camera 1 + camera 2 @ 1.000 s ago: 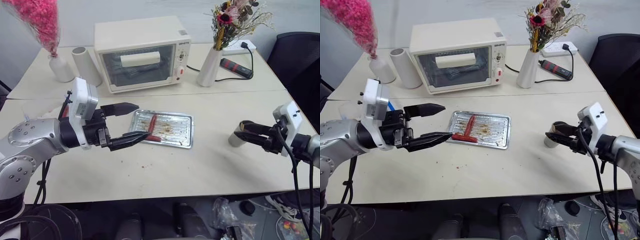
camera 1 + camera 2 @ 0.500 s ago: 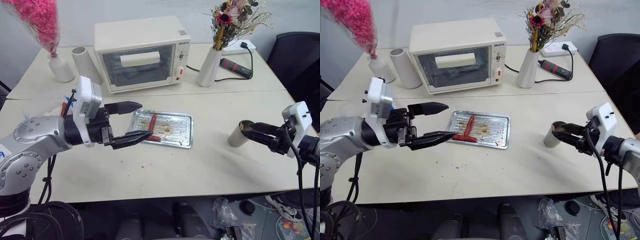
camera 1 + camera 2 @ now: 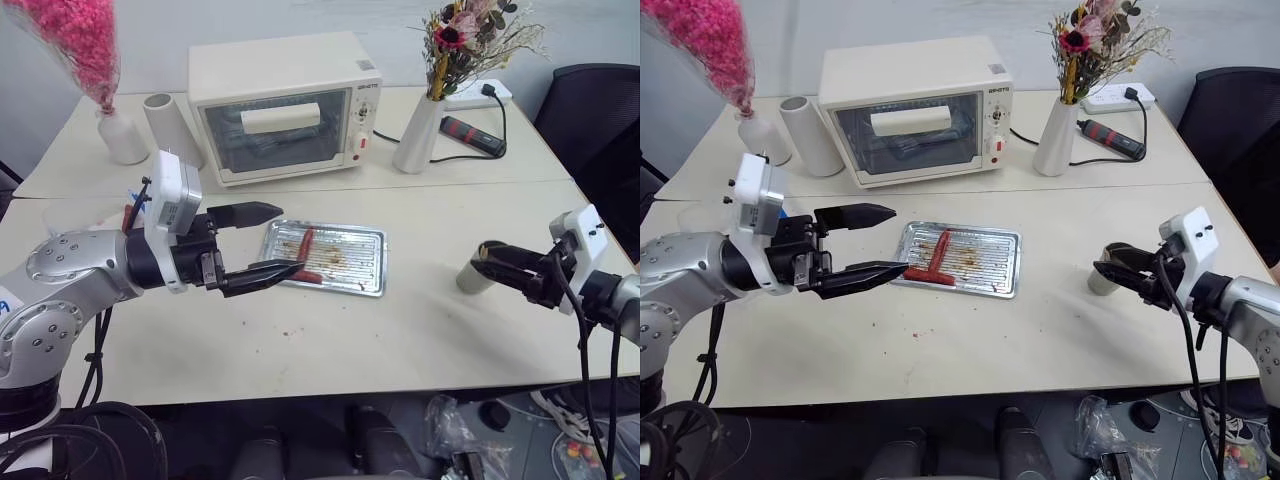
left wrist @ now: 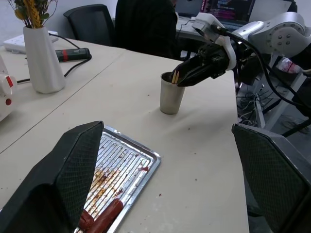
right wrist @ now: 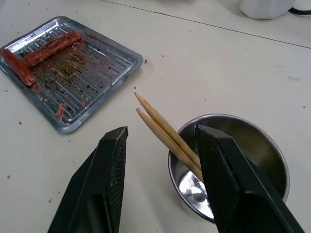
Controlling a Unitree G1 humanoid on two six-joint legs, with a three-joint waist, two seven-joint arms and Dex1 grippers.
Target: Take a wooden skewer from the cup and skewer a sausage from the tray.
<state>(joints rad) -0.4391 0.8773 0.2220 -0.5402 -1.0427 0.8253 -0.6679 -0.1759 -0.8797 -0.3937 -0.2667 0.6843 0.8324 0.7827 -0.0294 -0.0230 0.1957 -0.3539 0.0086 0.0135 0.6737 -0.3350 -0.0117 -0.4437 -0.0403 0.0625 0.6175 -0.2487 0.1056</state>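
Skewers (image 5: 167, 131) lean from cup (image 5: 272, 160); right claw (image 5: 163, 170) spread astride them; left claw (image 3: 262, 243) spread wide; oven label unreadable.

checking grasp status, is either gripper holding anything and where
Nothing held. The left gripper is open near the tray; the right gripper straddles two skewers, not gripping.

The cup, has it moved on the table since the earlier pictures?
No. The cup stands at the same spot right of the tray, with the right gripper at its rim.
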